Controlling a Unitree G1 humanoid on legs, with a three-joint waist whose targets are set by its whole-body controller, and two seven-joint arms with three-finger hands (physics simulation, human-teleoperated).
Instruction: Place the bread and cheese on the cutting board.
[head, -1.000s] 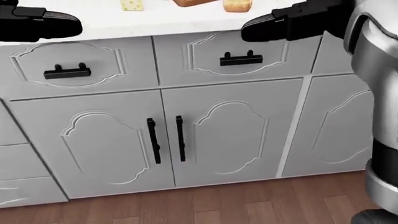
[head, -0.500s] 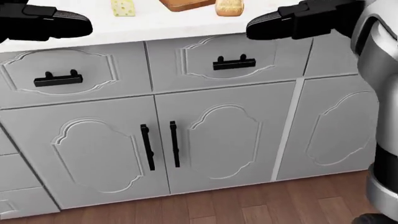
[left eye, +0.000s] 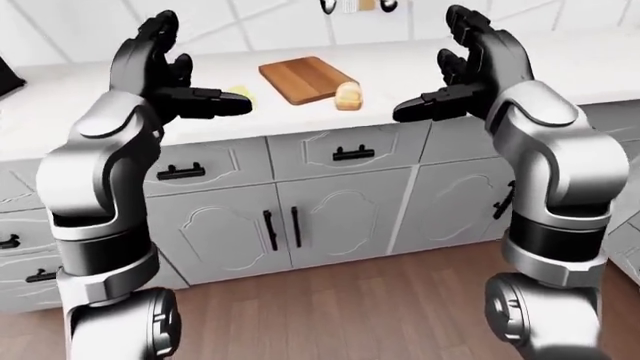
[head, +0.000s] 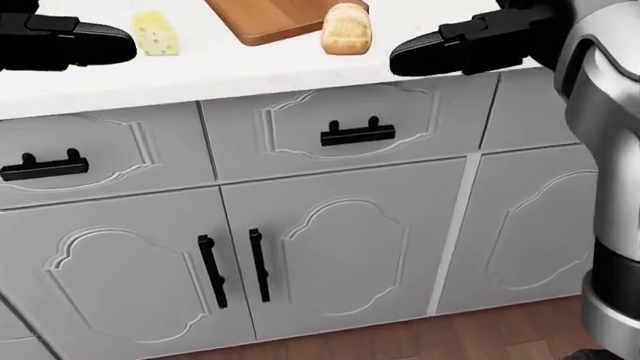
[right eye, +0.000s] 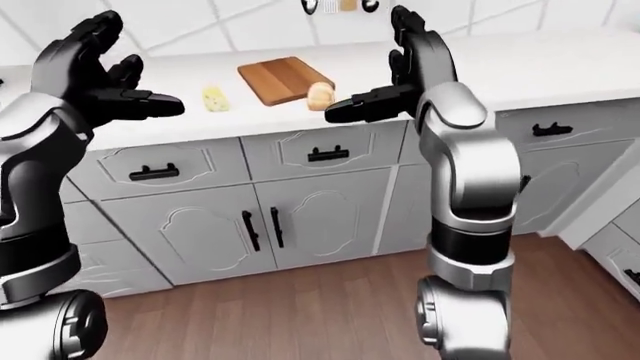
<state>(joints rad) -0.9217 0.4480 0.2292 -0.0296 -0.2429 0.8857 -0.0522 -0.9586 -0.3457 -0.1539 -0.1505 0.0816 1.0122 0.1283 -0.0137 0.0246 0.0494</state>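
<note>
A wooden cutting board (right eye: 281, 79) lies on the white counter (right eye: 560, 64). The bread (head: 346, 30), a small tan loaf, rests against the board's lower right corner. A yellow wedge of cheese (right eye: 213, 99) sits on the counter left of the board. My left hand (right eye: 100, 71) is raised, open and empty, left of the cheese. My right hand (right eye: 405, 64) is also open and empty, held up just right of the bread. Neither hand touches anything.
Grey cabinet drawers (head: 345, 127) and doors (head: 330, 247) with black handles stand below the counter. Wood floor (right eye: 300, 315) lies underneath. A tiled wall (right eye: 200, 19) backs the counter, with small items at the top edge.
The camera has moved closer and tilted up: cabinets slid down and left in the head view, and the board, bread and cheese show more fully. Both hands stay open.
</note>
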